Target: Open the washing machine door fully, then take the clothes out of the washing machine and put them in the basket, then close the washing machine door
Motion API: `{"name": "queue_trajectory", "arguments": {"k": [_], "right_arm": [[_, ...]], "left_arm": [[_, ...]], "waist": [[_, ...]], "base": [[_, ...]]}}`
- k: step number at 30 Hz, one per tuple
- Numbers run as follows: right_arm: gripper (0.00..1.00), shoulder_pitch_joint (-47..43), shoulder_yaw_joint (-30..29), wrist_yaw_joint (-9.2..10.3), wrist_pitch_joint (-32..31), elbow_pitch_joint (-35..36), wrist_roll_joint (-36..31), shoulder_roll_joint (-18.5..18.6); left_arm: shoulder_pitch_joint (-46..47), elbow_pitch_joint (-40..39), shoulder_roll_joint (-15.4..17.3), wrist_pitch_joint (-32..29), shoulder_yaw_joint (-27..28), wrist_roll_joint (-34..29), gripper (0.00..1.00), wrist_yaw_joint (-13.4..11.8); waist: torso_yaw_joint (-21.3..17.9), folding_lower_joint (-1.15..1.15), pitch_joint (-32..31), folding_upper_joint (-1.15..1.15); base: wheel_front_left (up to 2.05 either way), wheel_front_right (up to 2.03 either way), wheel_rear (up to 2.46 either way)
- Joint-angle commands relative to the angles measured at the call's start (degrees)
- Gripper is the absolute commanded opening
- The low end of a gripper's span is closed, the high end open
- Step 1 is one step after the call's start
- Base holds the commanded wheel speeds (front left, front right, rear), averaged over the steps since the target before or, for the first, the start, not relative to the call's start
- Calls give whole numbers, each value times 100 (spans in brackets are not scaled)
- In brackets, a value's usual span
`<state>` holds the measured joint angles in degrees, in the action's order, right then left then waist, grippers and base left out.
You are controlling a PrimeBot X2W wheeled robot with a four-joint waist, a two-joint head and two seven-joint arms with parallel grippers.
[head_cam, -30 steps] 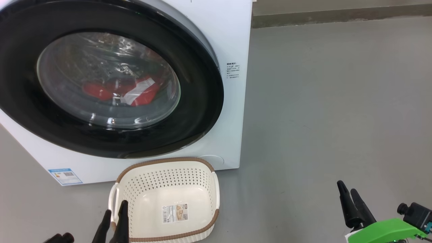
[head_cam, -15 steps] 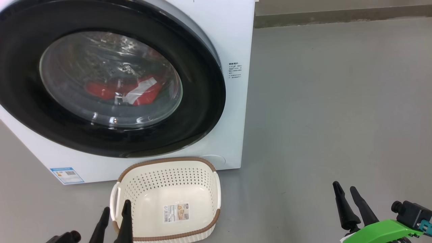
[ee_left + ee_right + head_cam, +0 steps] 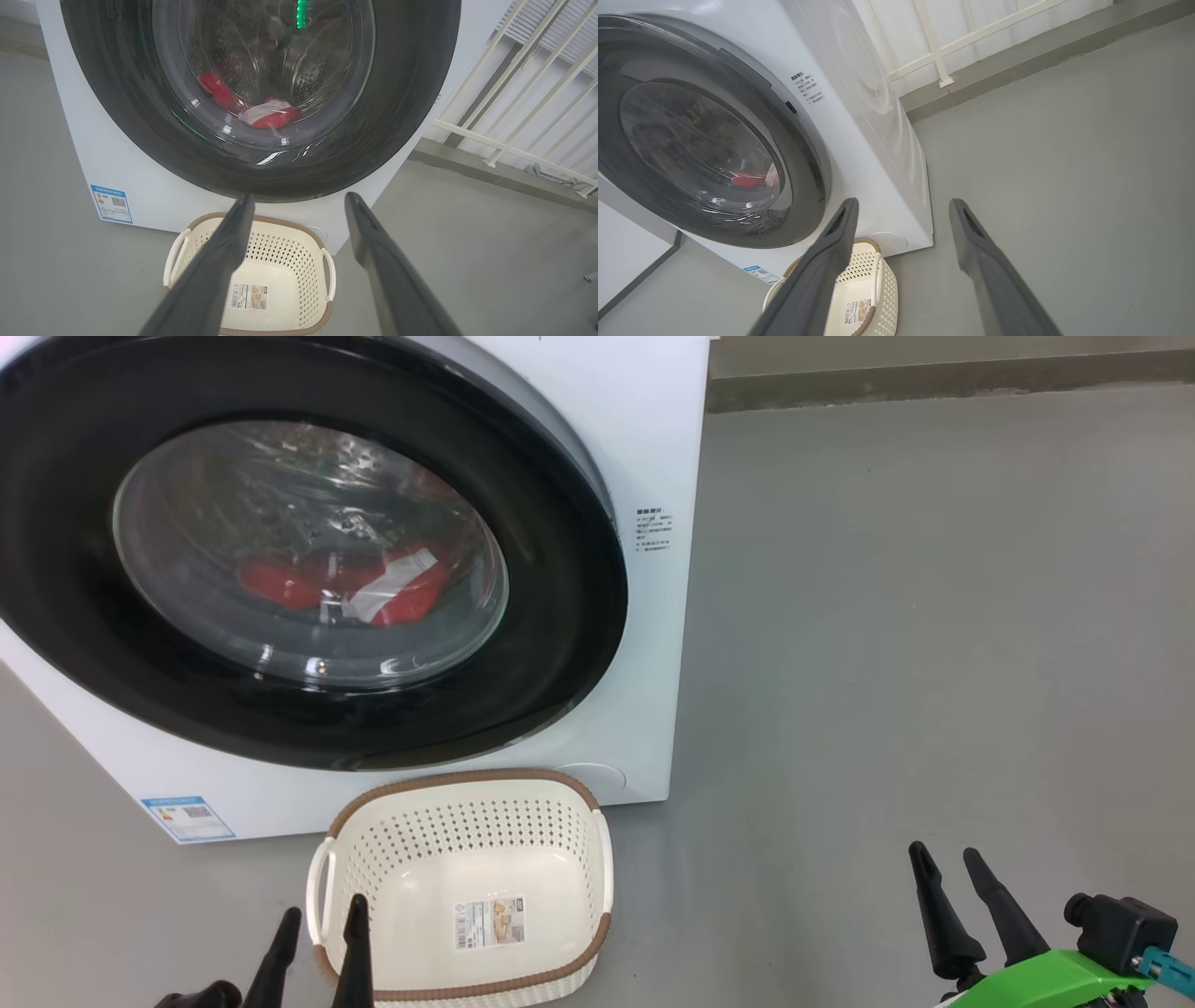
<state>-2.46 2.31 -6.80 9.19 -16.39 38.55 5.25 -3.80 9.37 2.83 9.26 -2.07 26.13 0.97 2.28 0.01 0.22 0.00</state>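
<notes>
Left gripper (image 3: pixel 323 908) gapes near basket (image 3: pixel 464 776) — washing machine door (image 3: pixel 560 616) closed.

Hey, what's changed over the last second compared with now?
Little. The right gripper has edged left in the head view and the left gripper barely shifted; both are open, holding nothing. The scene's slight slide is camera motion. The washing machine door stays shut, the clothes inside, the basket empty.

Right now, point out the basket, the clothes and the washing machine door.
basket (image 3: pixel 467 821), head view, perforated far wall.
clothes (image 3: pixel 271 588), head view, red fabric behind the glass.
washing machine door (image 3: pixel 560 607), head view, black rim, right side.
</notes>
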Motion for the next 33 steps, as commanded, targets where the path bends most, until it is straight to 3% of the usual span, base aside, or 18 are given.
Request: {"name": "queue_trajectory", "arguments": {"k": [1, 33], "right_arm": [[100, 3, 96, -51, 98, 158, -208, 123], [100, -236, -210, -69, 581, 165, -1791, 124]], "left_arm": [[34, -205, 66, 89, 128, -209, 100, -37], [-149, -70, 6, 574, 362, -1896, 100, 102]], "waist": [[6, -1, 0, 0], [57, -1, 2, 0]], "base": [[0, 0, 0], [0, 0, 0]]}}
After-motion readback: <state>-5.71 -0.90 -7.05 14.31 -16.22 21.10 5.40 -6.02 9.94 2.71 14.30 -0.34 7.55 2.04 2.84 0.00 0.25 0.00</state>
